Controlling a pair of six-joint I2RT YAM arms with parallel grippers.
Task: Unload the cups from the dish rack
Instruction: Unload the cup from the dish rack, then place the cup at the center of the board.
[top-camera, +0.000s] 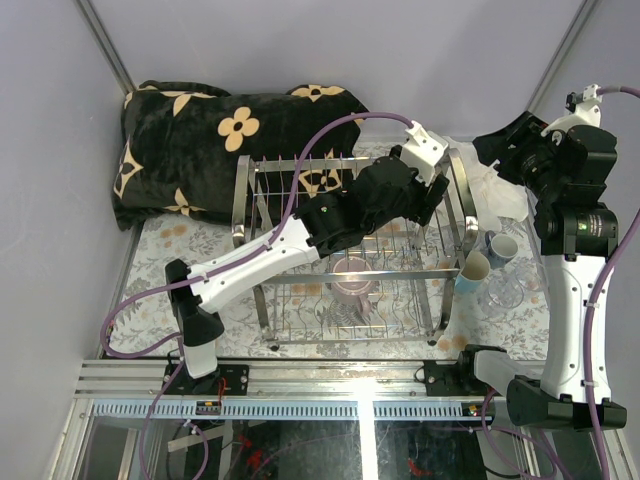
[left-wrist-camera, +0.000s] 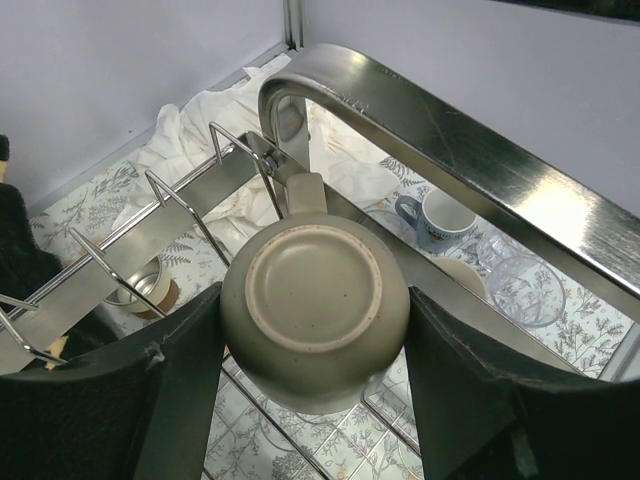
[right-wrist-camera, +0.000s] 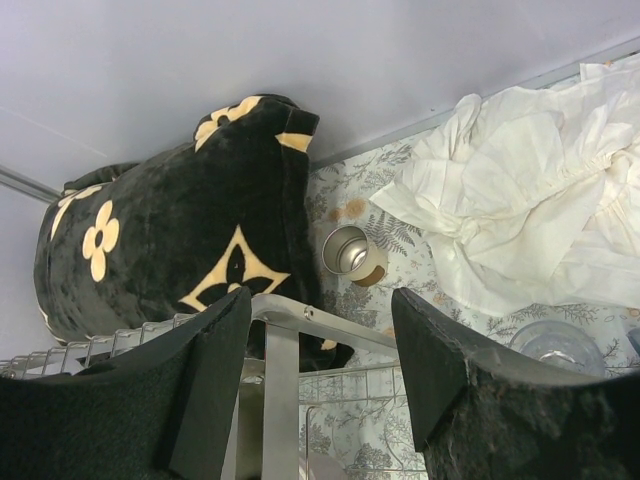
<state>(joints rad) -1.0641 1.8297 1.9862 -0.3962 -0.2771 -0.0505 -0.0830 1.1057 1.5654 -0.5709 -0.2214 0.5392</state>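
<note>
The chrome wire dish rack (top-camera: 262, 250) stands mid-table. My left gripper (top-camera: 432, 200) reaches into its right end. In the left wrist view a beige cup (left-wrist-camera: 315, 300) sits upside down on the tines, handle pointing away, and my left gripper (left-wrist-camera: 315, 335) has a pad against each side of it. A pink-mauve mug (top-camera: 352, 285) rests in the rack's lower tier. My right gripper (right-wrist-camera: 320, 300) hangs open and empty above the rack's looped end handle (right-wrist-camera: 300, 325). On the table right of the rack are a blue mug (top-camera: 502, 247), a cream cup (top-camera: 474, 270) and a clear glass (top-camera: 503, 293).
A black pillow with tan flowers (top-camera: 220, 140) lies behind the rack on the left. A crumpled white cloth (top-camera: 500, 190) is heaped at the back right. A small metal cup (right-wrist-camera: 350, 252) lies on the floral mat beside it. The enclosure walls stand close on three sides.
</note>
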